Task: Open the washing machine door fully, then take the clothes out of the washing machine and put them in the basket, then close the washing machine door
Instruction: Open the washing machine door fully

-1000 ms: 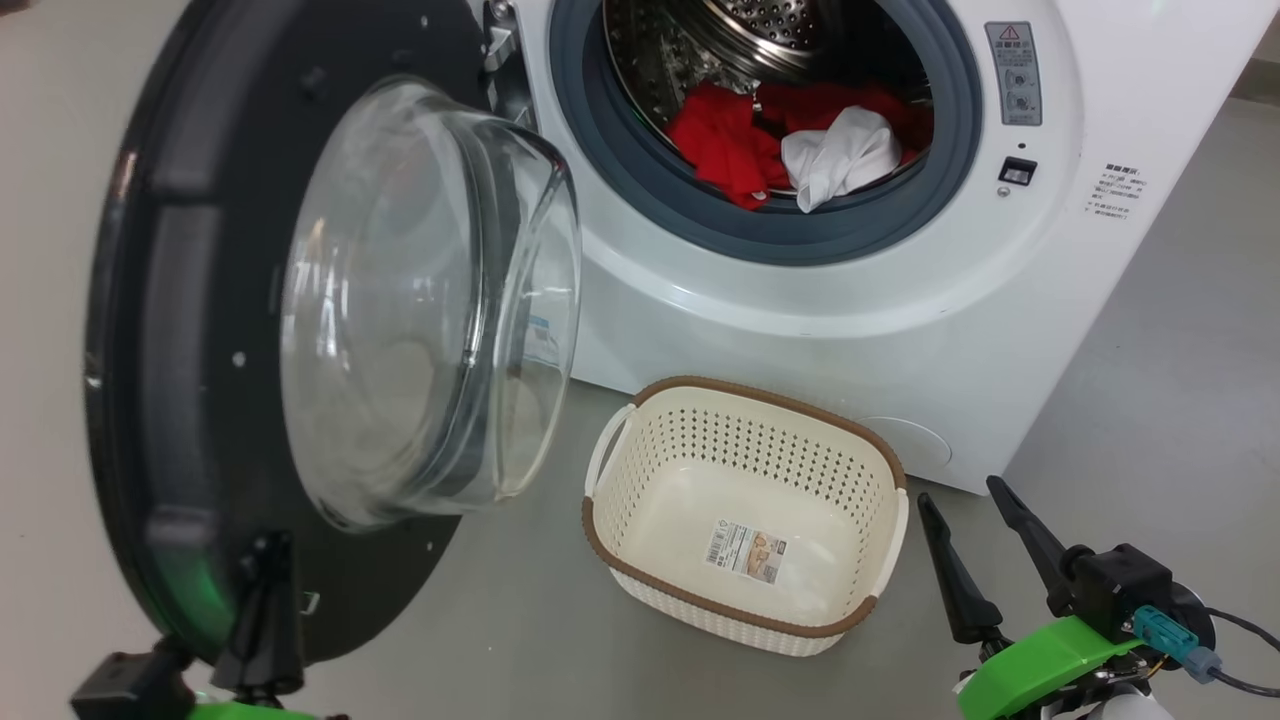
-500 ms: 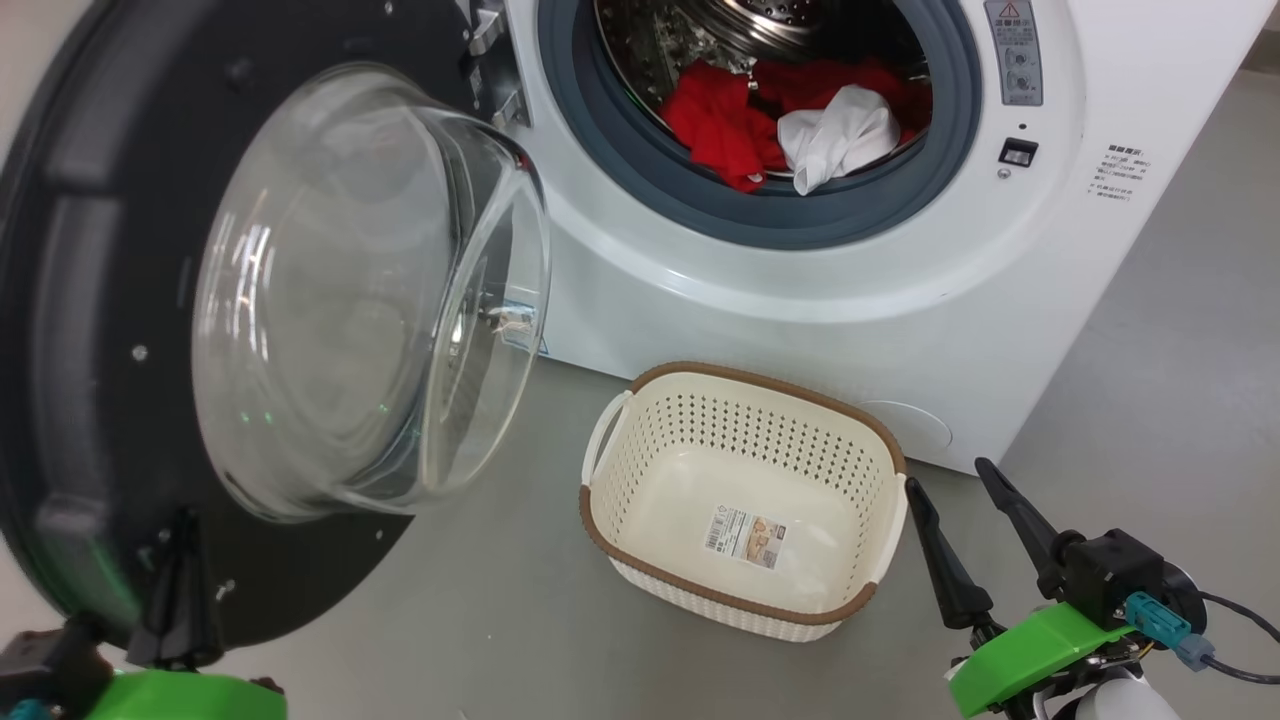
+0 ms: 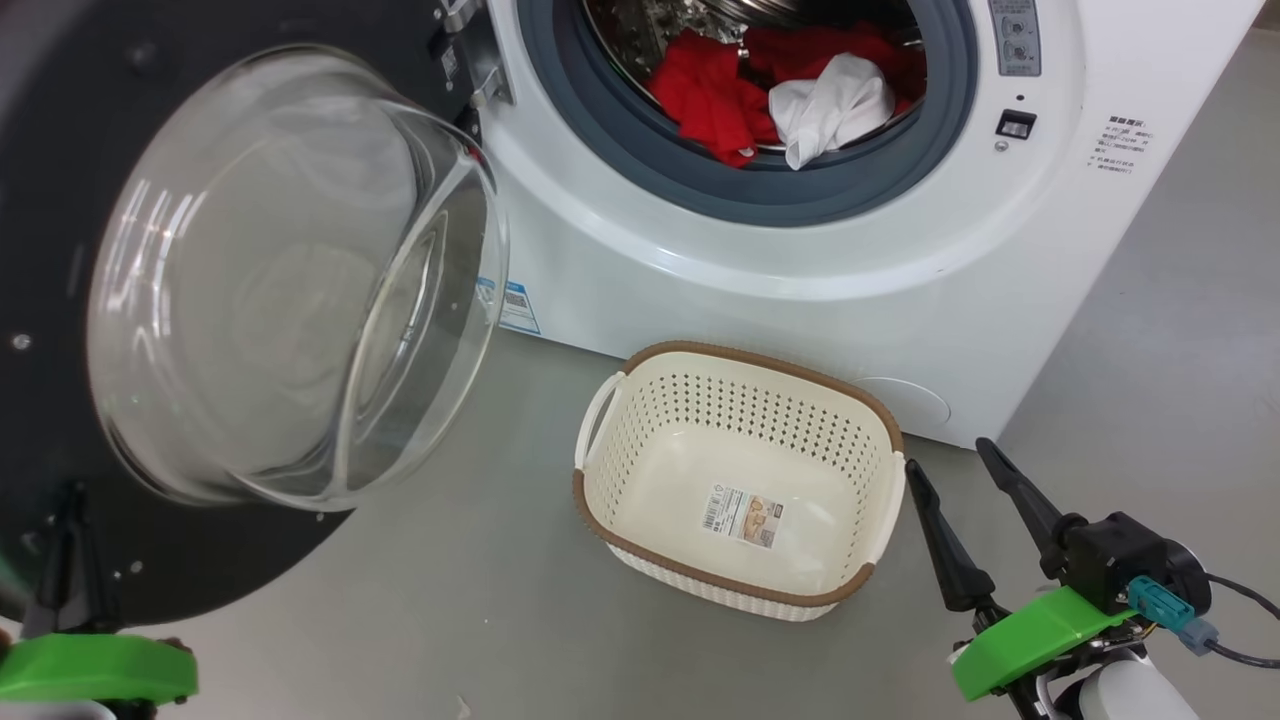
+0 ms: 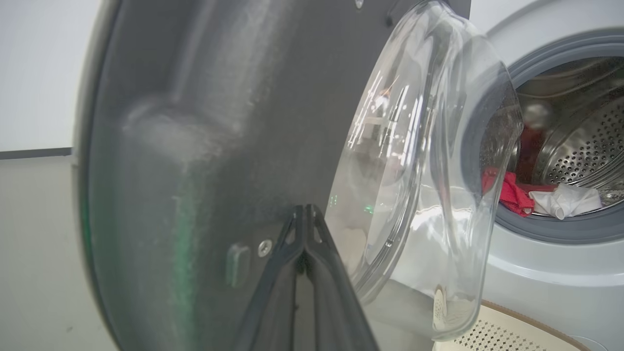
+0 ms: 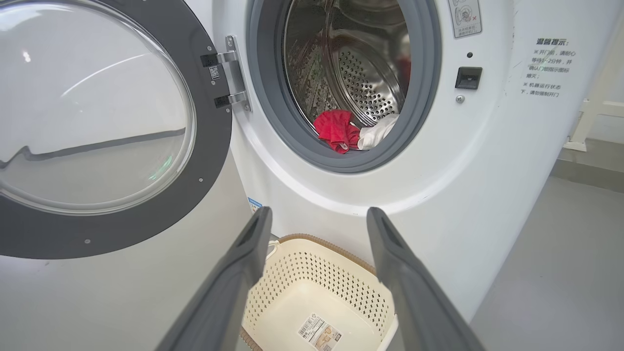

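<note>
The washing machine door point(image 3: 280, 280) stands swung out to the left, its glass bowl bulging toward me. My left gripper point(image 4: 304, 208) is shut, with its tips against the door's black inner rim point(image 4: 204, 122) and nothing between its fingers. The white washing machine point(image 3: 800, 270) shows red clothes point(image 3: 710, 100) and a white cloth point(image 3: 830, 105) at the lip of the drum. The cream basket point(image 3: 760, 420) sits empty on the floor in front of it. My right gripper point(image 3: 948, 455) hovers open just right of the basket. In the right wrist view this gripper point(image 5: 319, 212) frames the basket point(image 5: 312, 273).
The door hinge point(image 3: 465, 60) is at the drum's left edge, and the latch slot point(image 3: 1015, 123) is at its right. A blue label point(image 3: 515, 305) is low on the machine's front. Grey floor point(image 3: 1150, 330) lies around the basket. A pale frame point(image 5: 590, 117) stands by the far wall.
The door has swung further out to the left, with my shut left gripper staying against its rim. The head camera has shifted. My right gripper stays open beside the basket.
</note>
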